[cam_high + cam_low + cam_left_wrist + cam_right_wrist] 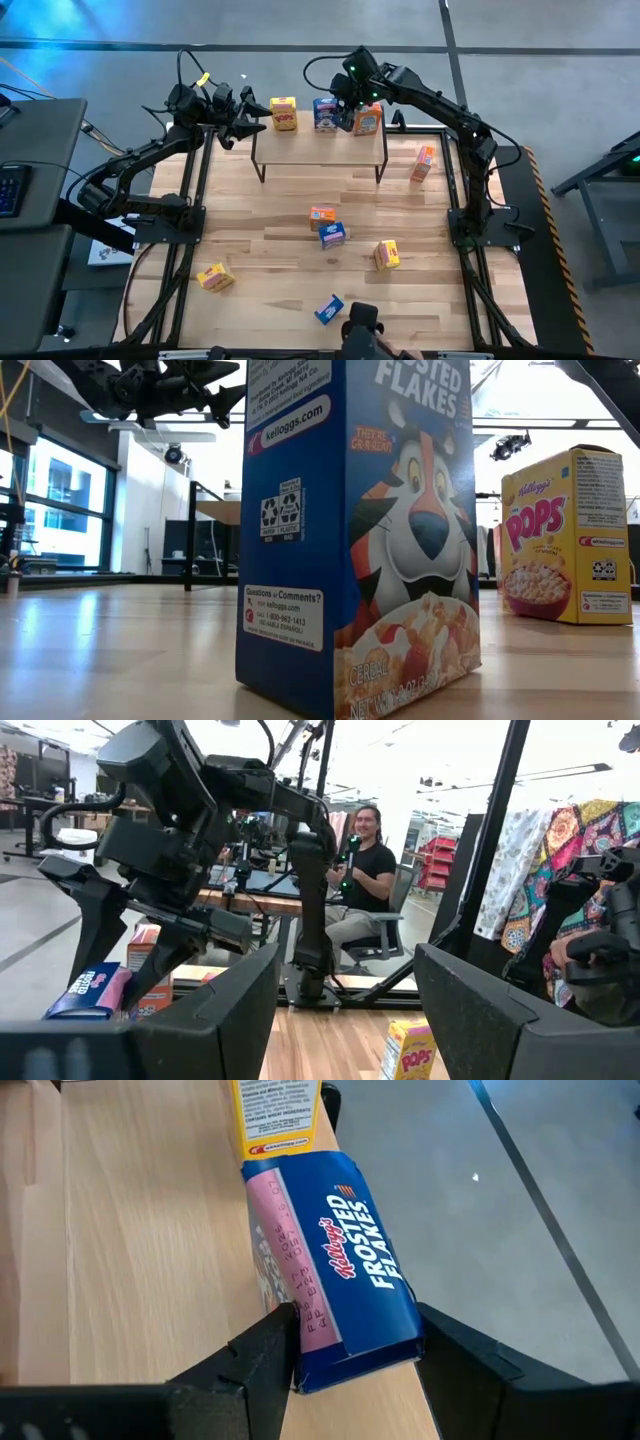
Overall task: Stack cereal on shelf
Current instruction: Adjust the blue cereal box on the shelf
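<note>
- Right gripper is over the back of the shelf, fingers clamped on either side of a blue Frosted Flakes box, pink side panel facing the wrist camera.
- That blue box stands on the light wood plank near its middle, with an orange box just beside it and a yellow Pops box further along the plank toward the left arm.
- The right arm reaches in from the right side of the counter, elbow high, wrist bent down over the shelf.
- Left gripper hovers just off the shelf's left end, fingers apart with nothing between them, pointing across toward the right arm.
- Out on the counter: an orange box lies by the right edge, another orange one and a blue box sit touching near the centre, a yellow box close by.
- A yellow box lies near the front left and a blue one at the front edge, filling the low view.
- A seated person shows beyond the counter.
</note>
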